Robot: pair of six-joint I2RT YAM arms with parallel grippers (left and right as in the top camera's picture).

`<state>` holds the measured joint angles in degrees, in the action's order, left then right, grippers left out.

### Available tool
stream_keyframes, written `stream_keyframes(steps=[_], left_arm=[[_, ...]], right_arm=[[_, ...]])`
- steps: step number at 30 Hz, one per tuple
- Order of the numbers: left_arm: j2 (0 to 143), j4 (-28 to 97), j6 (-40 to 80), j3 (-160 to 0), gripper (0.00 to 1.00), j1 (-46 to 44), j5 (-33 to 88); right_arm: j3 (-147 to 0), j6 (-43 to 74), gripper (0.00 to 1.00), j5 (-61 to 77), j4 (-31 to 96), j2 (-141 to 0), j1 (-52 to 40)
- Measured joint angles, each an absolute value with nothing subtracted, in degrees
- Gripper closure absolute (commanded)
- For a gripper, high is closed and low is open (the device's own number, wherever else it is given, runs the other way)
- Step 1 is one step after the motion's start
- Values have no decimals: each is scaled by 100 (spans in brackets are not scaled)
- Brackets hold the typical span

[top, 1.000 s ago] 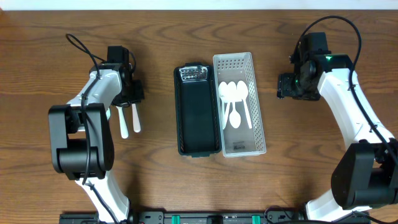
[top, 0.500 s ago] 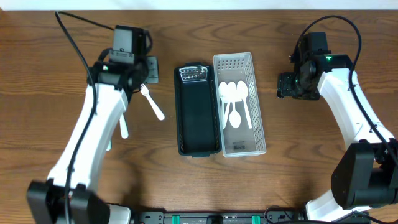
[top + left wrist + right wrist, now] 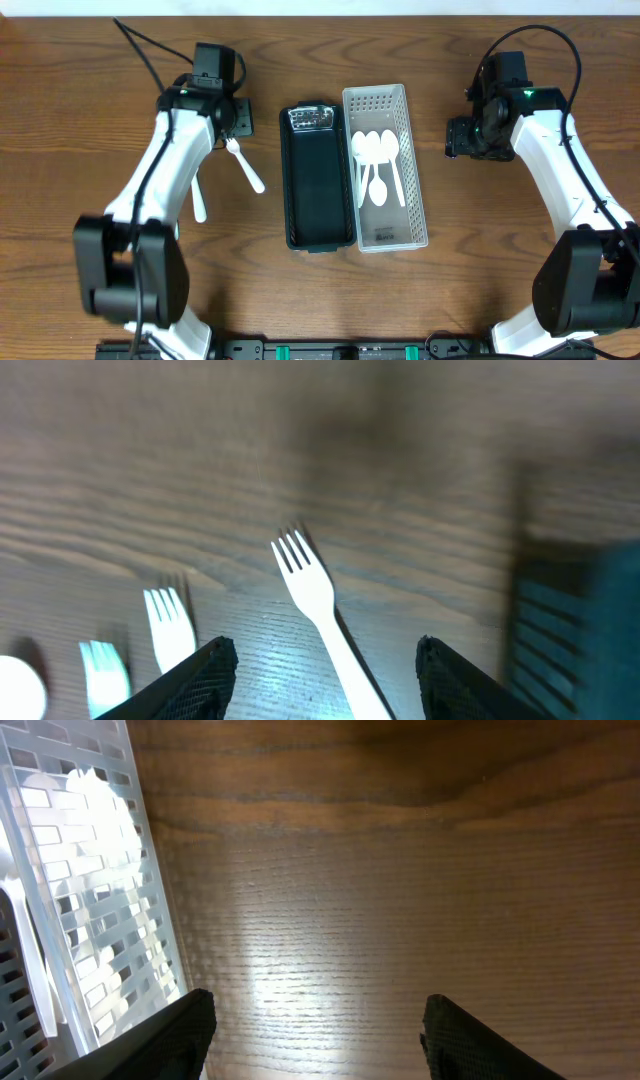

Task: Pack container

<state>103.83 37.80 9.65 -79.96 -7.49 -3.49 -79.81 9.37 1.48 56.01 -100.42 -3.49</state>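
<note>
Over the last second the white plastic fork (image 3: 246, 166) has gone from lying straight beside the other utensils to a slanted spot closer to the black container (image 3: 318, 180). In the last half second the left arm has come down, its elbow moving away from the table's front edge. The right arm has not moved.

The left arm reaches up along the table's left side, with the left gripper (image 3: 230, 120) at the fork's tine end. The fork lies flat on the wooden table (image 3: 80, 90), just left of the black container and apart from it. Its long axis runs diagonally, tines toward the far-left and handle toward the near-right.

In the left wrist view the left gripper's fingers (image 3: 205, 675) are spread wide on either side of the handle without touching it. Two more forks (image 3: 168, 622) lie just to the side.

The right gripper (image 3: 468, 138) hovers right of the white perforated basket (image 3: 412, 215), which holds spoons (image 3: 375, 150). Its fingers (image 3: 185, 1030) are spread and hold nothing.
</note>
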Motion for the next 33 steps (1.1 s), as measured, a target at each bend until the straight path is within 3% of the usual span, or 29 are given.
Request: stream_keyframes(steps=[9,19,33], left_arm=[[11399,3701,2012,-7985,38,-642,-25],[11566,3682,3083,-7972,38,-642,117],[11786,3684,3430,-7935,37,-642,130]], right_arm=[[-7981,937,30,148,5631,-10042,-349],[-7981,937,31,148,5634,-10042,-349],[-7981,869,30,148,5631,-10042,-349]])
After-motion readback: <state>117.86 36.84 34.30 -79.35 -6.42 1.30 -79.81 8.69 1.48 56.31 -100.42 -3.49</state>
